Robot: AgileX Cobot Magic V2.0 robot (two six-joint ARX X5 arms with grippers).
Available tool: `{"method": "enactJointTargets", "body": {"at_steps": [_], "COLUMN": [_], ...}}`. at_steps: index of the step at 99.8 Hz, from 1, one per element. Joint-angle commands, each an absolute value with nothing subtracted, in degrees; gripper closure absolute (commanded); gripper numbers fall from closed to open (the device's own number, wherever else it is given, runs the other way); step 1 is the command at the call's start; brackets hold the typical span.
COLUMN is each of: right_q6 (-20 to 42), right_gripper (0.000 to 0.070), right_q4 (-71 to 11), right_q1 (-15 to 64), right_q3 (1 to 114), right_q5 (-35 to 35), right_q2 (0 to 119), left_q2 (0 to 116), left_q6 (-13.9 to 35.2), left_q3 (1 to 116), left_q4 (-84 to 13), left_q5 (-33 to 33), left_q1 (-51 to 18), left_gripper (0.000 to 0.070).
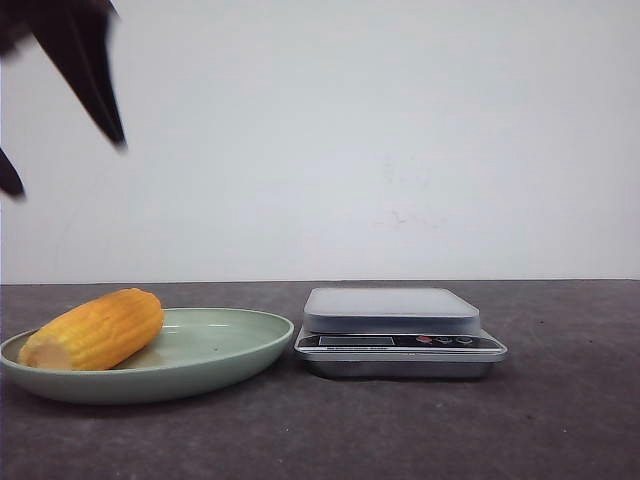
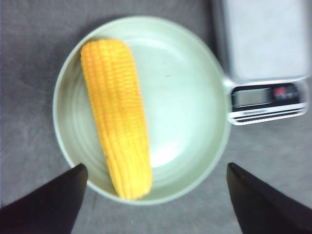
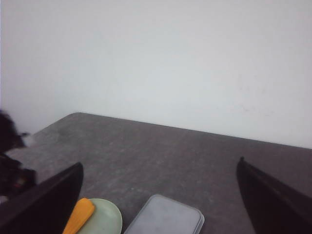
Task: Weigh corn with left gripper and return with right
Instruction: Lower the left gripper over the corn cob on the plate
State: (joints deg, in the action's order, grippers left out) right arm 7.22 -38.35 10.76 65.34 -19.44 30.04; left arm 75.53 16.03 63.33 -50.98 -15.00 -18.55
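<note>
While the corn [image 2: 116,117] lies on the green plate [image 2: 195,63], just beside the scale [image 1: 398,332] on the tabletop [image 1: 560,420], the left jaws [image 2: 156,195] are held wide open and empty above it. The cob's long axis is seen running lengthwise through the gap, nearer one finger, so a small sideways shift is probably needed. The right jaws [image 3: 161,195], open and empty, are held farther off. No writing can be read.

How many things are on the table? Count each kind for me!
Corn: 1
Green plate: 1
Kitchen scale: 1
Total: 3 things on the table.
</note>
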Motion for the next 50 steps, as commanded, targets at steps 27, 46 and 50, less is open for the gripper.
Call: {"method": "enactJointTargets", "body": {"at_steps": [27, 46, 50], "right_q6": [6.46, 6.44, 6.44], "right_gripper": [0.0062, 0.0062, 0.0063], "right_q4": [-39.44, -40.93, -41.21], "right_q1": [10.74, 10.74, 10.74], "right_q3": [66.00, 66.00, 66.00], "right_q5": [-19.38, -19.22, -19.25], "right_q2": [30.24, 30.24, 30.24], "left_q2": [87.66, 91.90, 92.62], "left_q6": [17.65, 17.82, 17.82], "left_q3": [63.90, 63.90, 63.90], "left_q4": [-43.07, -42.19, -42.15], "left_q5": [-12.01, -11.79, -11.79], "left_q1": [-20.32, -20.67, -20.80], "left_gripper": [0.0157, 0.0234, 0.0234]}}
